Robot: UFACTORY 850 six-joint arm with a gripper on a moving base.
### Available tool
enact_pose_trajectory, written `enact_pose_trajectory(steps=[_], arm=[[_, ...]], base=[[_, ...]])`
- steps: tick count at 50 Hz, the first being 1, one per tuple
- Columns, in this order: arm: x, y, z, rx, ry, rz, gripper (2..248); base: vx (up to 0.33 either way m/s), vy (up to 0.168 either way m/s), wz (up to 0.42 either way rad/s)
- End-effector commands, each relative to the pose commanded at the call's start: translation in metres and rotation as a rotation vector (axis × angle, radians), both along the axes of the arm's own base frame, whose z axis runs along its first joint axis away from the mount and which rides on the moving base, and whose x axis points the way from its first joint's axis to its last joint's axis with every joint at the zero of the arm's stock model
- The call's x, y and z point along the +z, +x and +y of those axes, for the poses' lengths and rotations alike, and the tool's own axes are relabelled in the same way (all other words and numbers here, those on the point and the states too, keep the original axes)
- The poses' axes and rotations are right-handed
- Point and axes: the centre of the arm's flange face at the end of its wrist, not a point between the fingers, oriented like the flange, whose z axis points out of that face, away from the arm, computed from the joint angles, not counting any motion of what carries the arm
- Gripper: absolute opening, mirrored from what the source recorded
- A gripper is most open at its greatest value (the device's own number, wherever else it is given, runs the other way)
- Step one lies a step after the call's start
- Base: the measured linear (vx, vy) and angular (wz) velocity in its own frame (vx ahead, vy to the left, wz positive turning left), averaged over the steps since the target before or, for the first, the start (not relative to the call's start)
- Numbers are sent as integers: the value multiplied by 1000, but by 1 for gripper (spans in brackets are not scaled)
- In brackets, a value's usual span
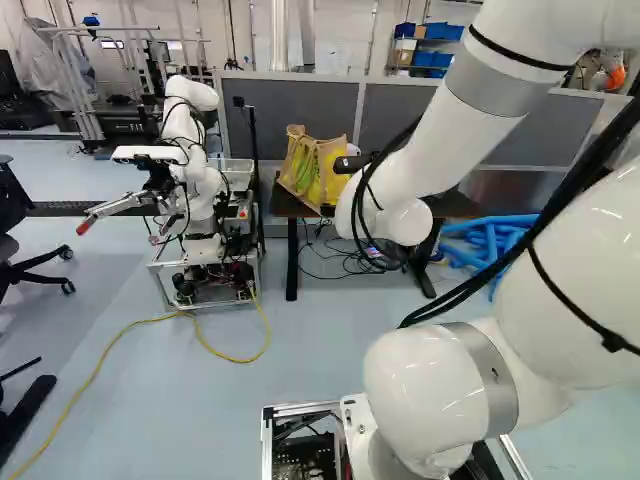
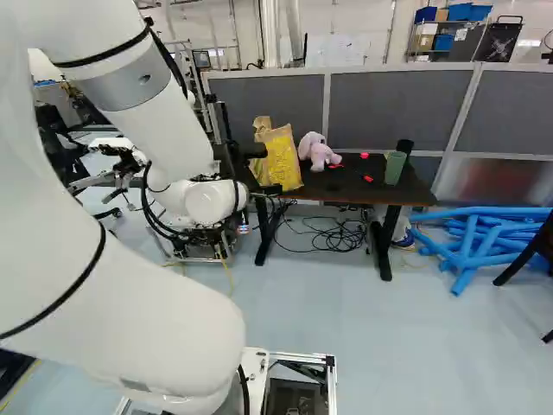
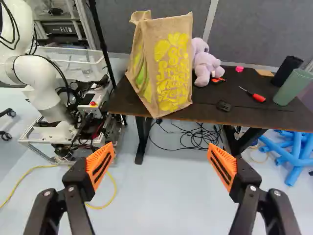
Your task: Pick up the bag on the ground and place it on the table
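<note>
While tool gapes wide, tan bag, yellow flower print, stands on table.

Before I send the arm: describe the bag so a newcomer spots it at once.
Find the dark table before the grey partition; at its end nearest another robot stands the bag, tall and tan with yellow print. The soft toy beside it is pale pink and much shorter.

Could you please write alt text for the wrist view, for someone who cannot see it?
A tan bag with yellow print stands on a dark table beside a lilac plush toy, with a red screwdriver and green cup farther along. Nearer, the pincer is open and empty.
</note>
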Motion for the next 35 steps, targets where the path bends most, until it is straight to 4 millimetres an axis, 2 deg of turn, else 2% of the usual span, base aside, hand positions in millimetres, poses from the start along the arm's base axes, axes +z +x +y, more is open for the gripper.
enact_pose_trajectory(steps=[18, 35], arm=[[-13, -26, -1, -8, 14, -54, 247], [-20, -42, -2, -12, 23, -86, 247]], base=[[0, 0, 0], [0, 0, 0]])
